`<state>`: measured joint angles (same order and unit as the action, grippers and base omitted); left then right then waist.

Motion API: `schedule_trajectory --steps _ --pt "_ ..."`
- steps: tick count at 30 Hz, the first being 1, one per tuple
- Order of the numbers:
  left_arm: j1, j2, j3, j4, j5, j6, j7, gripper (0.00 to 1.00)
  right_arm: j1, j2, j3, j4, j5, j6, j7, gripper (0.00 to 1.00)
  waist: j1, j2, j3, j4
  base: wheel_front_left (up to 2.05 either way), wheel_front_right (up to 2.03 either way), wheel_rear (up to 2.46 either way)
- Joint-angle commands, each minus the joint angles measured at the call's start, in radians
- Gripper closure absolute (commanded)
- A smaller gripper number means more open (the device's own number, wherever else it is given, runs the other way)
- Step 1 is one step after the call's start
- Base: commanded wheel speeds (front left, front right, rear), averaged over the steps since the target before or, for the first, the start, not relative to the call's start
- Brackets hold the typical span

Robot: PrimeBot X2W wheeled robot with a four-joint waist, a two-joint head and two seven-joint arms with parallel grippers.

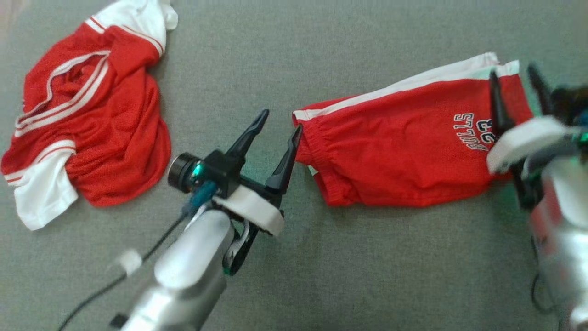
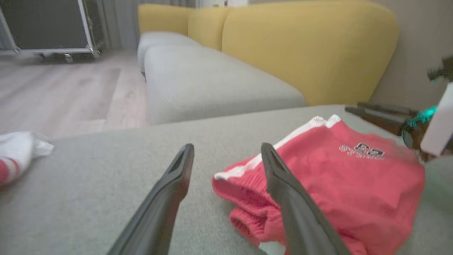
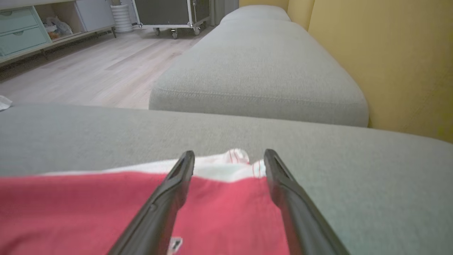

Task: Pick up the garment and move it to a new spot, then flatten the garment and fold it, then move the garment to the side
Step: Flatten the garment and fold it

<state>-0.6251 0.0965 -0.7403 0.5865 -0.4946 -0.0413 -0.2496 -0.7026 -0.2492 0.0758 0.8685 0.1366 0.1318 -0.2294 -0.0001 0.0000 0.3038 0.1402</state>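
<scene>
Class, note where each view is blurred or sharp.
Head view: the right gripper is smeared with blur, the left gripper crisp. Left wrist view: the folded red shorts with white stripe look soft. Right wrist view: the grey fabric sofa cushion is sharp.

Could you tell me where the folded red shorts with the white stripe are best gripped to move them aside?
Probably both short ends of the folded red shorts together. The open left gripper sits beside the gathered waistband, whose stacked layers give a thick edge to pinch from the robot's left. The open right gripper is over the hem end and could pinch there, keeping the fold.
</scene>
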Motion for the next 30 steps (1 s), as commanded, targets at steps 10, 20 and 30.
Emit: schedule_trajectory --steps 10,20,30 --pt "0.412 0.035 0.25 -0.572 0.283 0.229 -0.012 0.0 0.182 -0.058 -0.063 0.017 0.094 -0.001 0.063 0.0 0.0001 0.0 -0.115 0.072 0.0 0.0 0.0" --pt "0.552 0.026 0.28 -0.705 0.418 0.25 -0.012 0.0 0.161 -0.063 -0.179 0.183 0.178 -0.001 0.176 0.0 0.0001 0.0 -0.13 0.193 0.0 0.0 0.0" --pt "0.584 0.018 0.315 -0.702 0.443 0.245 -0.012 0.0 0.139 -0.07 -0.134 0.213 0.192 -0.001 0.098 1.0 0.0001 0.0 -0.15 0.143 0.0 0.0 0.0"
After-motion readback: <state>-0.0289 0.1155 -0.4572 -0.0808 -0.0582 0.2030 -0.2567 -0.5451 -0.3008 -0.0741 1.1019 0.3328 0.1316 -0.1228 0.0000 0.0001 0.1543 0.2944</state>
